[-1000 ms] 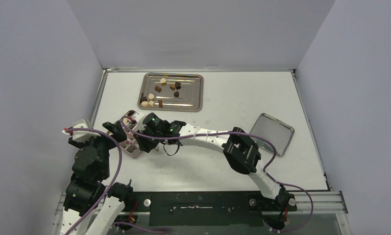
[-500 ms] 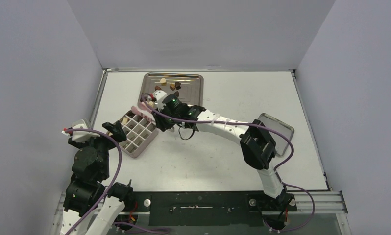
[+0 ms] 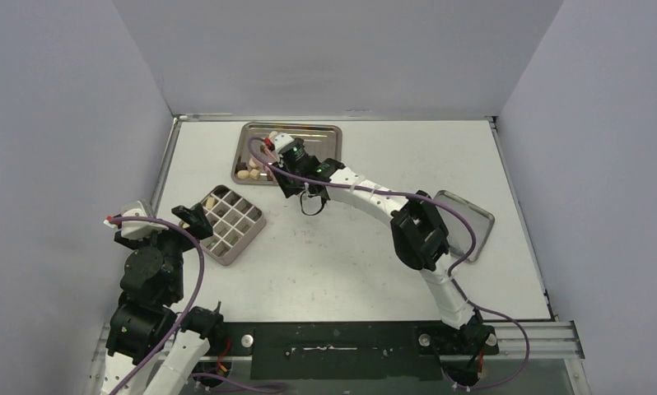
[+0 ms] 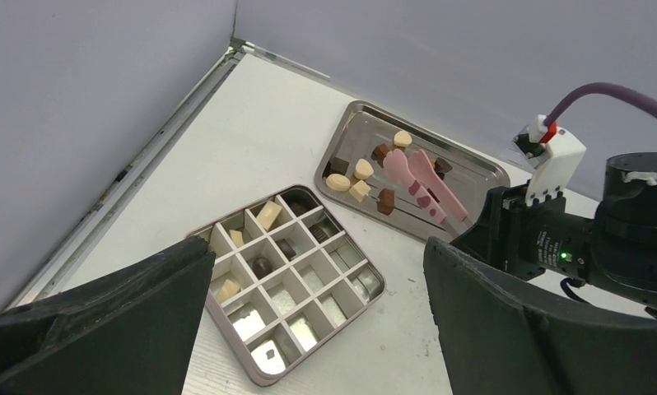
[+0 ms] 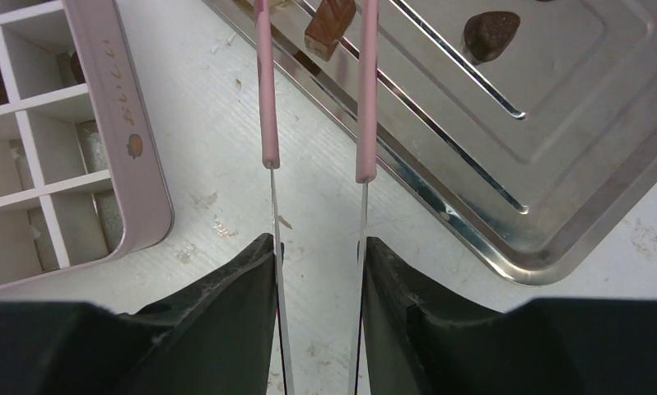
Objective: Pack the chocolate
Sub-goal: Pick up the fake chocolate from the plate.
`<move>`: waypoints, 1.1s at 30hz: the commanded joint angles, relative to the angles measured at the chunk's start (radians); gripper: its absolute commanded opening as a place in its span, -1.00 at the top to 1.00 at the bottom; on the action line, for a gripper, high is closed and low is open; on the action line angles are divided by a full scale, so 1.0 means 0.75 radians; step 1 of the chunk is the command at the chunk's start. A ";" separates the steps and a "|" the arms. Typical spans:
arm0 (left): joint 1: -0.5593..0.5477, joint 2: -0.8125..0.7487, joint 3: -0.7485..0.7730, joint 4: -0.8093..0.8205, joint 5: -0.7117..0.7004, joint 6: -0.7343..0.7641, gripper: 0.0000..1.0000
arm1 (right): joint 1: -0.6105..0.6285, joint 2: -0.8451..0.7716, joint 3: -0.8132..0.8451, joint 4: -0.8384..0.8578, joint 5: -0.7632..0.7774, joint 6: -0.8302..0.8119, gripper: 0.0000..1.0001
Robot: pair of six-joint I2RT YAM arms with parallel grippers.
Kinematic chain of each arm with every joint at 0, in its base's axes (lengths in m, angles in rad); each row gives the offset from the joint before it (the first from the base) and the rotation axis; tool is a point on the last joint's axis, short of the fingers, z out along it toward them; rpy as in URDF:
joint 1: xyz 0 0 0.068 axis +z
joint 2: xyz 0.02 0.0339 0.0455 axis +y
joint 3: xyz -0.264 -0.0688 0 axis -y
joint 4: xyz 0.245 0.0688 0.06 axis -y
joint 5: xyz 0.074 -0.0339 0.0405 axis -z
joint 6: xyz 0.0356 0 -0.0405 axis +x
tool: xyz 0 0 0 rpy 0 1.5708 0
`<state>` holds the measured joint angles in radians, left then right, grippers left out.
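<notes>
Chocolate chunks in cream and brown lie on the steel tray at the back. A few more chocolate pieces sit in the far cells of the divided box. My right gripper is shut on the pink tongs, whose arms reach over the tray's near left corner. A brown chunk shows between the tong arms, on the tray. My left gripper hangs open just left of and above the box, with nothing in it.
A flat metal lid lies at the right of the table. Grey walls close in the left, back and right. The right arm stretches diagonally across the table's middle.
My right gripper has swung with the tongs from over the box up and right to the tray. The box now shows uncovered. The left arm has not moved.
</notes>
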<state>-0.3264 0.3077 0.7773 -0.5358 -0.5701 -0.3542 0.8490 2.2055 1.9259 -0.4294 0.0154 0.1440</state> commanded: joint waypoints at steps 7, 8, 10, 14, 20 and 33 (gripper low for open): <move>-0.007 -0.009 0.033 0.035 0.014 0.016 -0.95 | 0.012 0.110 0.137 -0.073 0.063 0.057 0.25; -0.007 -0.009 0.033 0.034 0.014 0.017 -0.95 | 0.013 0.121 0.147 -0.085 0.068 0.059 0.25; -0.007 -0.009 0.035 0.033 0.014 0.016 -0.95 | 0.010 0.146 0.171 -0.105 0.080 0.062 0.25; -0.007 -0.009 0.035 0.030 0.014 0.016 -0.95 | 0.006 0.194 0.219 -0.145 0.082 0.072 0.26; -0.006 -0.007 0.035 0.031 0.014 0.016 -0.95 | -0.005 0.216 0.245 -0.176 0.078 0.082 0.30; -0.007 -0.003 0.037 0.031 0.015 0.014 -0.95 | -0.019 0.168 0.238 -0.184 0.100 0.095 0.61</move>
<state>-0.3275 0.3077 0.7773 -0.5354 -0.5678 -0.3542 0.8383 2.3707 2.0808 -0.5961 0.0525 0.2035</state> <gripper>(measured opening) 0.973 0.325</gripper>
